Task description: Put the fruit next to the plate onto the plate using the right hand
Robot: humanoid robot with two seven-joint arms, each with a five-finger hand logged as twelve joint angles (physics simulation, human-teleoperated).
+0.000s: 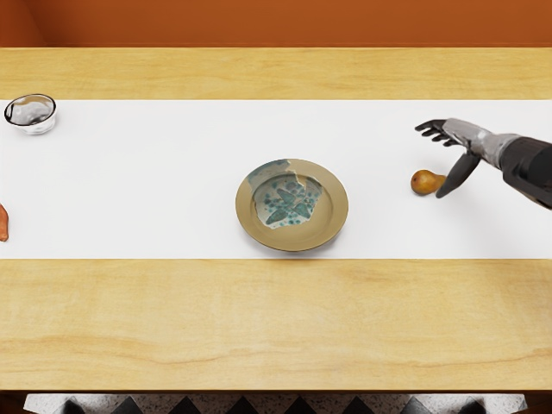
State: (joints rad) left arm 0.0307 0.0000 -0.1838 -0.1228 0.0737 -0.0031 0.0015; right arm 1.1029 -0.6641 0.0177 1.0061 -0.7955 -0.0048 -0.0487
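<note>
A small brown pear (424, 182) lies on the white runner, to the right of a round golden plate (332, 216) with a green and white pattern in its middle. My right hand (450, 151) comes in from the right edge and hovers just right of and above the pear. Its fingers are spread, the thumb pointing down beside the fruit, holding nothing. The plate has nothing on it. The left arm does not show.
A small silver bowl (31, 113) stands at the far left on the white runner (172, 181). An orange-brown object (3, 222) is cut off by the left edge. The wooden table (276, 319) extends in front and behind.
</note>
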